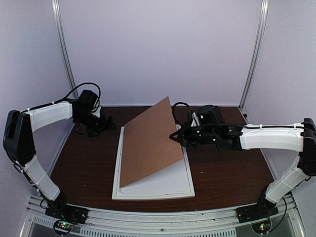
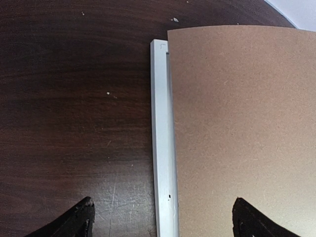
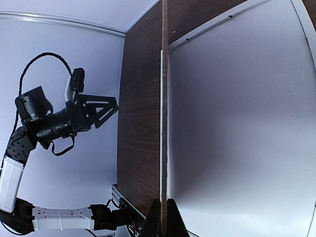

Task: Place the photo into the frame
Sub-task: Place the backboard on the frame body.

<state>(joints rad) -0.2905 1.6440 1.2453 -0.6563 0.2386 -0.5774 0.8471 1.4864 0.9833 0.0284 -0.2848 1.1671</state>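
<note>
Frame (image 1: 148,195): the white rectangle lies flat at the middle of the bench (image 1: 222,173), its long sides running from 12 to 6 o'clock in the top view.
Frame, left wrist view: one long white rim (image 2: 163,148) runs up the picture, with a far corner showing at 12 o'clock.
Frame, right wrist view: the rim (image 3: 217,24) shows as a pale strip beside a broad whitish inner face.
Backing board (image 1: 150,143): the brown sheet stands tilted. Its 9 o'clock edge is low, along the frame's 9 o'clock rim, and its 3 o'clock edge is raised clear of the frame.
Board, close up: it covers the frame right of the rim in the left wrist view (image 2: 242,123) and is seen edge-on, as a thin brown line (image 3: 164,98), from the right wrist.
Right claw (image 1: 178,138): it reaches in from 3 o'clock, pressed together on the board's raised edge — the fingers pinch it at the bottom of the right wrist view (image 3: 163,207).
Left claw (image 1: 109,123): spread wide at about 10 o'clock from the frame, near its far corner and holding nothing.
Left claw, own view (image 2: 165,217): the two dark fingertips (image 2: 79,219) sit well apart — one over bare bench, the other over the board.
</note>
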